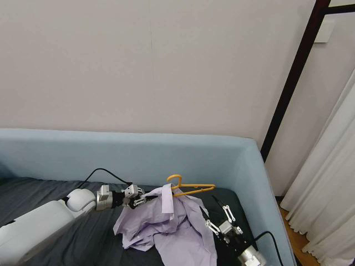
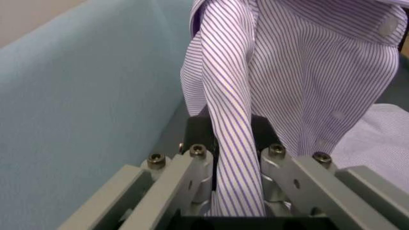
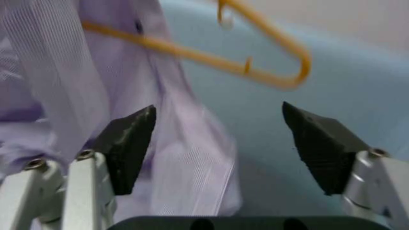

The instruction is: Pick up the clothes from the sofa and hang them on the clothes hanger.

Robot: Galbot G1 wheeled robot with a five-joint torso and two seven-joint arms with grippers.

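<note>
A lilac striped shirt point(image 1: 166, 228) lies bunched on the dark sofa seat, its upper part draped over an orange hanger point(image 1: 191, 188). My left gripper point(image 1: 135, 196) reaches in from the left and is shut on a fold of the shirt point(image 2: 233, 110), which runs between its fingers point(image 2: 199, 165). My right gripper point(image 1: 218, 217) sits at the shirt's right side, below the hanger's free end, and is open. In the right wrist view its black pads point(image 3: 131, 143) stand wide apart, with the hanger point(image 3: 262, 67) above them and the shirt point(image 3: 83, 91) against one pad.
The light blue sofa back point(image 1: 111, 155) and right armrest point(image 1: 252, 183) close in the seat. A black cable point(image 1: 102, 173) loops behind the left arm. A dark post point(image 1: 291, 83) and white curtains point(image 1: 327, 188) stand to the right of the sofa.
</note>
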